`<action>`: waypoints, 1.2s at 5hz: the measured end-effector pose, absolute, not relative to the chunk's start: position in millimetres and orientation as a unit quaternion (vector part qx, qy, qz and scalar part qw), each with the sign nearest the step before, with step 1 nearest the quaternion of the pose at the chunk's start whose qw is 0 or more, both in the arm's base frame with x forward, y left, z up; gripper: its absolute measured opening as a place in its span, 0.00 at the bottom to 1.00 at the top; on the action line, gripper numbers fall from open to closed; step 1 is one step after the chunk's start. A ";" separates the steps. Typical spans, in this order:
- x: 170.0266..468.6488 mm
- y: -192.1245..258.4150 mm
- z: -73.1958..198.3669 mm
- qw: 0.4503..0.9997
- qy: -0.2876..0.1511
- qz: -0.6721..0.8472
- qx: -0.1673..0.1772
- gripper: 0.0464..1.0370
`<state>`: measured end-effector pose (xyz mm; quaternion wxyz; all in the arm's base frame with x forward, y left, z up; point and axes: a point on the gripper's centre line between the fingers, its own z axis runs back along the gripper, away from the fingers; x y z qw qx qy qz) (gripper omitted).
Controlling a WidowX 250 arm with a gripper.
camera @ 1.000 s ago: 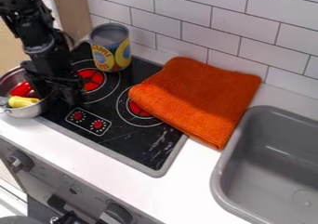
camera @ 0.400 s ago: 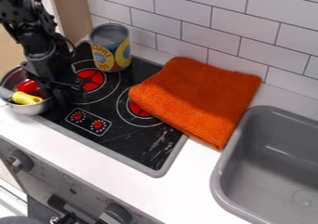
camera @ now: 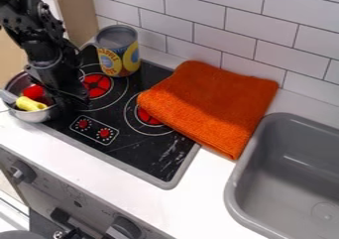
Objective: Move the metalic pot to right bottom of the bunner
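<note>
A flat black stove top (camera: 149, 153) is partly covered by a folded orange cloth (camera: 208, 104). A round silver metal pot (camera: 34, 116) is seen at the stove's left edge, beside the black hand (camera: 68, 101); how open that is, and whether anything is held, cannot be told.

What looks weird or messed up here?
The folded orange cloth lies partly over a round red burner on the black toy stove. That's odd, because cloth usually doesn't belong on burners. Pale marks beside the cloth look like scratches on the stove. I can't see any spill.
</note>
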<state>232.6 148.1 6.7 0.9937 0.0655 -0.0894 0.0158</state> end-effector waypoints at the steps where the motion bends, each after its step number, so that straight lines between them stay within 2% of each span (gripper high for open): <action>1: 224.5 133.6 8.4 0.994 -0.088 0.003 0.067 0.01; 3: 208.7 107.9 15.6 0.994 -0.087 -0.018 0.068 0.01; 4: 199.0 87.9 20.5 0.995 -0.070 -0.030 0.066 0.01; 6: 180.3 29.1 20.4 0.994 -0.065 -0.066 0.061 0.01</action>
